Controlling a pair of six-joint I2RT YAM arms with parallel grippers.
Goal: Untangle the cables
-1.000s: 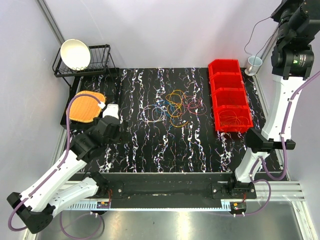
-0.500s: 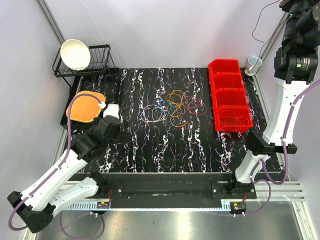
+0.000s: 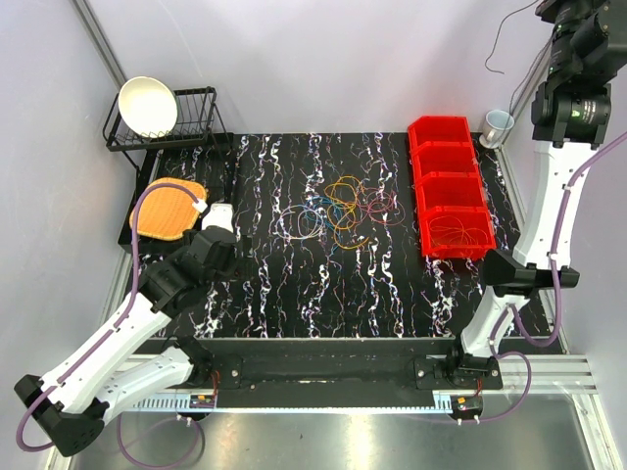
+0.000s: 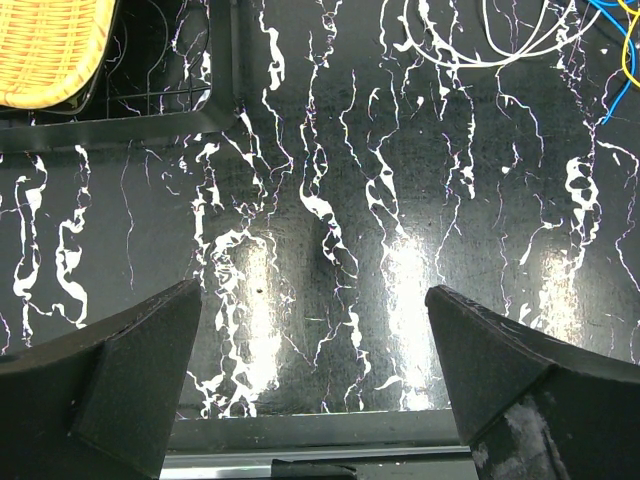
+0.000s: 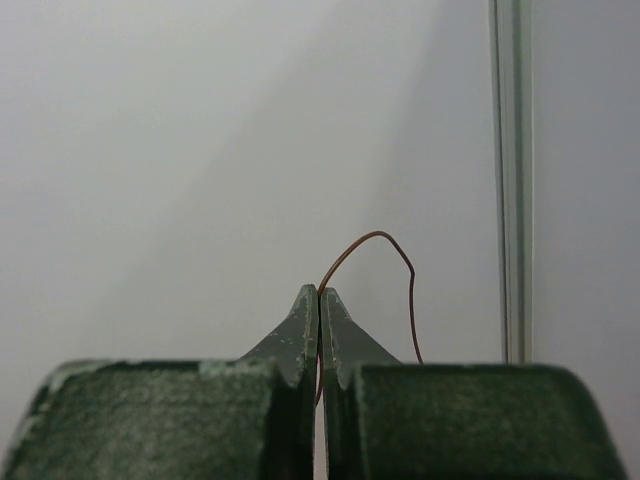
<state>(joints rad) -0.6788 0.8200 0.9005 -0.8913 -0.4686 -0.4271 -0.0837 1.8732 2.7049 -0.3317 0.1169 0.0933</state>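
The cables (image 3: 338, 211) lie in a loose tangle of orange, yellow, red, blue and purple loops on the middle of the black marbled table (image 3: 294, 294). Its pale and blue loops show at the top right of the left wrist view (image 4: 520, 40). My left gripper (image 3: 214, 250) is open and empty low over the table's left part, jaws wide apart (image 4: 312, 290). My right gripper (image 3: 563, 15) is raised high at the far right, shut (image 5: 319, 292) on one thin reddish-brown wire (image 5: 400, 255), which hangs in the air (image 3: 495, 54).
Red bins (image 3: 451, 147) stand in a row at the right; the nearest holds orange wire loops (image 3: 458, 232). A cup (image 3: 498, 124) is to the right of the farthest one. A black rack with a white bowl (image 3: 147, 106) and an orange woven mat (image 3: 168, 208) are at the left.
My right arm has shifted at the top right with the thin wire, and the hanging wire has swung upward, away from the cup. The left arm has not moved.
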